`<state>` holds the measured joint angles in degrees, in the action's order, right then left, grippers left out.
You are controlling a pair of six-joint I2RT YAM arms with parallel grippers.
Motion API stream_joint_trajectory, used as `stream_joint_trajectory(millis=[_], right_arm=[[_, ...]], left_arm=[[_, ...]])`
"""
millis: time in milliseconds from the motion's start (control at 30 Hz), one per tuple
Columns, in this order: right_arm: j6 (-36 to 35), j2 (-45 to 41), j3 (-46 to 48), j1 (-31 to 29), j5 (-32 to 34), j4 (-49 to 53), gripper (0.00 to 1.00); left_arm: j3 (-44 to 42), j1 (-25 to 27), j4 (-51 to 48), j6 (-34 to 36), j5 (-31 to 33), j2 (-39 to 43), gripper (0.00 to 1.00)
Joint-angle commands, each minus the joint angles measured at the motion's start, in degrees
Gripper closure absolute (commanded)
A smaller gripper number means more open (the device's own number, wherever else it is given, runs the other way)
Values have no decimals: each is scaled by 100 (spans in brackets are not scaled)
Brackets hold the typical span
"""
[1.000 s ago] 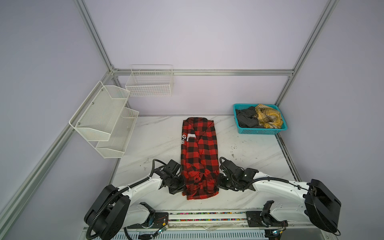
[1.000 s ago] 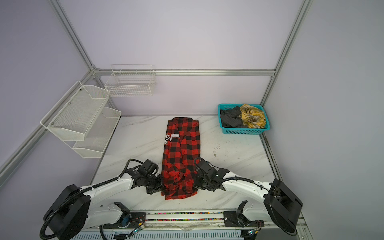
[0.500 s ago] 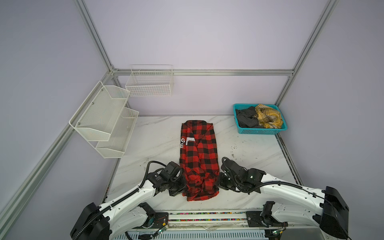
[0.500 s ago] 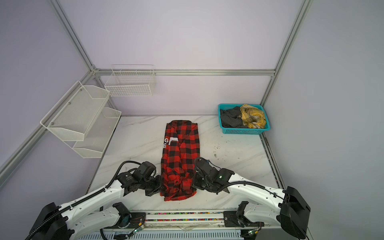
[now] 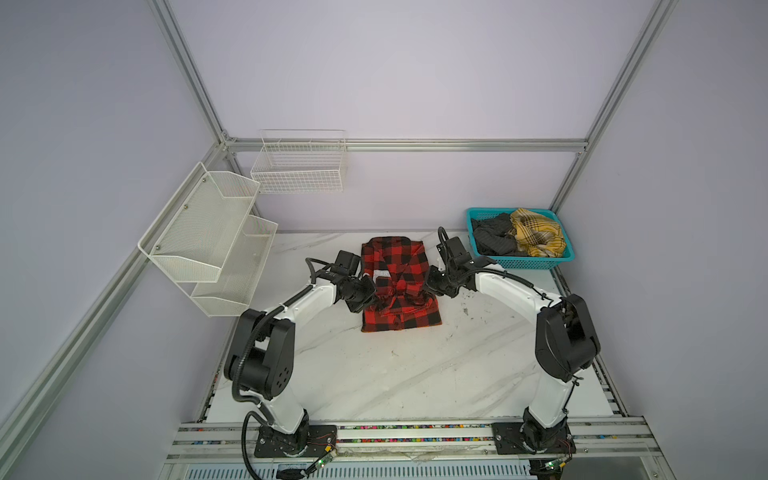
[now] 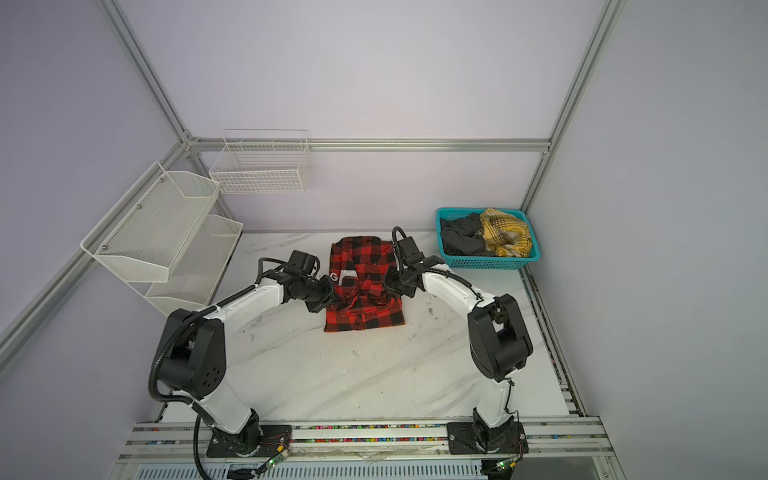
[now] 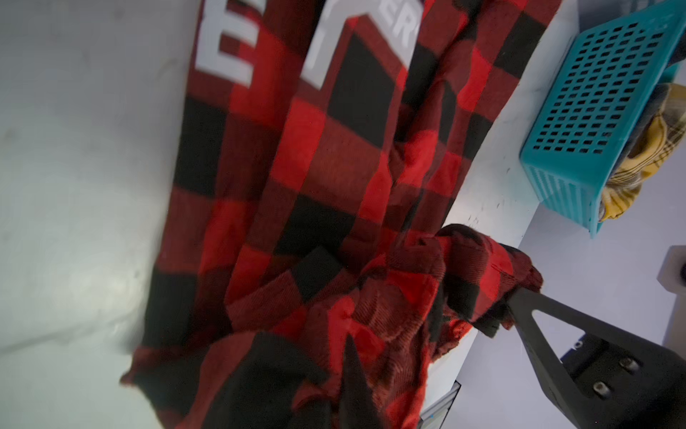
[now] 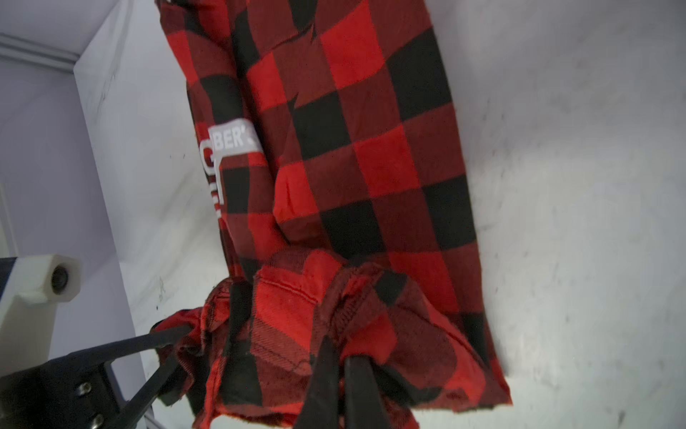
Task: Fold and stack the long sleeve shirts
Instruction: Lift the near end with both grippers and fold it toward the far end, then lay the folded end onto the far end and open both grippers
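Along the left wall, the white mesh shelves (image 5: pixel 208 237) are hanging just as they were a second ago. The left gripper (image 5: pixel 371 296) is no longer working beside the front edge of the table (image 5: pixel 374 374). It is now reaching over the middle of the table, pressed together on a bunched corner of the hem at the left side of the red-and-black flannel shirt (image 5: pixel 399 266).

A second ago the shirt was lying as one long strip running from the back of the table almost to the front edge. Now it is doubling over on itself, with the near half coming to lie on the far half. It is taking up only the back middle of the table, and its new fold (image 5: pixel 401 322) is facing the front edge. The carried hem is humping up across the shirt between the two grippers. White letters (image 6: pixel 341 276) are showing on the cloth just beyond the left gripper.

The right gripper (image 5: pixel 433 281) is likewise out over the table now, at the shirt's right side. In the right wrist view its fingers (image 8: pixel 323 379) are pinching the other end of the hem.

At the back right corner, the teal basket (image 5: pixel 524 262) is sitting unchanged, holding a dark garment (image 5: pixel 492 239) and a yellow plaid garment (image 5: pixel 538 232).
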<state>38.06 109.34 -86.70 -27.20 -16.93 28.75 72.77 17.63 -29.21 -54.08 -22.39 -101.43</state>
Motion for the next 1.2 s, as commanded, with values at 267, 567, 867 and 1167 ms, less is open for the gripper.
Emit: stream_joint_trajectory(millis=[267,567,867,1167], right_arm=[[-675,1626,-2239,426,-634,328,100],[-844,1223,-1797,414,-544,146,100],[-629,1150,-2265,466,-457,76,100],[-624,3625,-5580,589,-858,746,45]], left_arm=[[1989,-450,360,311,-484,-1540,100],[1688,-406,557,179,-514,-1312,100],[2147,-409,572,204,-219,-1007,100],[4391,-674,-239,345,16,-3125,56]])
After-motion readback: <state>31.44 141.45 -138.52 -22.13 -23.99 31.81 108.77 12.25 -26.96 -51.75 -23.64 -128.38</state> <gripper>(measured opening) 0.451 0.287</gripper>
